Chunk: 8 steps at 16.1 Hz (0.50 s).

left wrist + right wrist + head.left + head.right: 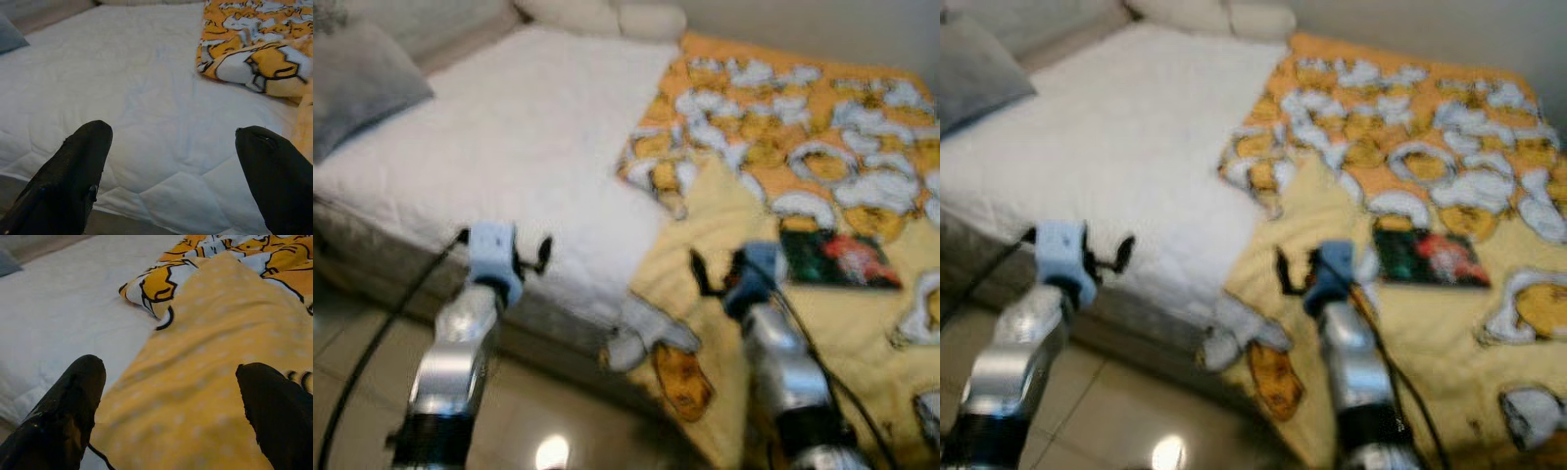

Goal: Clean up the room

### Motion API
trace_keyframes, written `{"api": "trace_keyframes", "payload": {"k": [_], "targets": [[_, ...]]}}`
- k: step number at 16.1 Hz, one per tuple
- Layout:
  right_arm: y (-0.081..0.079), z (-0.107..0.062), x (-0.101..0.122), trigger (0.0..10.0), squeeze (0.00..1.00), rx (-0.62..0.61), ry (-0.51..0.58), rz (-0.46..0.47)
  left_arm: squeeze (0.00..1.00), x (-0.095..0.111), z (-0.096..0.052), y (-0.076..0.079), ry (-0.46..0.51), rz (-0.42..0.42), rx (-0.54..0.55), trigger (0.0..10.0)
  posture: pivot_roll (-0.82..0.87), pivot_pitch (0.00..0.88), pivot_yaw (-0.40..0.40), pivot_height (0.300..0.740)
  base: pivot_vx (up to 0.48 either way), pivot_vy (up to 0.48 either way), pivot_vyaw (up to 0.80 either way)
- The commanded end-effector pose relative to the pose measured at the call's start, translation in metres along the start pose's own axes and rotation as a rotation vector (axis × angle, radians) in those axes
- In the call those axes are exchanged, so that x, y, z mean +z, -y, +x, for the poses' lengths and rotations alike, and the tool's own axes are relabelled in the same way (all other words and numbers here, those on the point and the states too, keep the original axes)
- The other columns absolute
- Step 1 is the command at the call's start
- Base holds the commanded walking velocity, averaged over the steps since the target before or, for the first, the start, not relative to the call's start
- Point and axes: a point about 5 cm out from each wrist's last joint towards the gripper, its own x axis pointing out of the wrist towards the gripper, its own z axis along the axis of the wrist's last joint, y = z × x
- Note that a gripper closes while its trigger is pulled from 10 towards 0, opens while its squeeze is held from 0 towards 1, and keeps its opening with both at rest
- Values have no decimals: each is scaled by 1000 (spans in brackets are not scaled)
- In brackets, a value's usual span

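An orange and yellow cartoon blanket (803,147) covers the right half of the bed, its near part folded back to show a yellow dotted underside (220,357). One corner of it hangs over the bed's front edge (656,352). A dark book or magazine (837,259) lies on the blanket. My left gripper (171,132) is open, held before the white quilted mattress (529,147) at its front edge. Over the yellow fold, my right gripper (168,367) is open too. Neither holds anything.
A grey pillow (362,83) lies at the bed's far left and white pillows (607,15) at its head. Beige tiled floor (538,411) runs below the bed's front edge. Black cables trail from both arms.
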Motion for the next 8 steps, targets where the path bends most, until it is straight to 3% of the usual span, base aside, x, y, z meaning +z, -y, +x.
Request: {"api": "trace_keyframes", "payload": {"k": [1,3,6,8], "targets": [[10,0,4,10000,0,-28,8,-10,953,2,1,6,10,12,-21,10000,-50,0,-7,740,0,-375,0],[9,0,4,10000,0,-16,1,-16,957,2,1,6,9,16,-26,10000,-50,0,-7,740,0,-373,0],[7,1,2,10000,0,-3,-15,-8,953,2,1,6,8,20,-31,10000,-50,0,-6,740,0,-375,733],[8,0,1,10000,0,-14,-15,6,957,2,1,6,7,24,-31,10000,-50,0,-6,740,0,-373,0]]}}
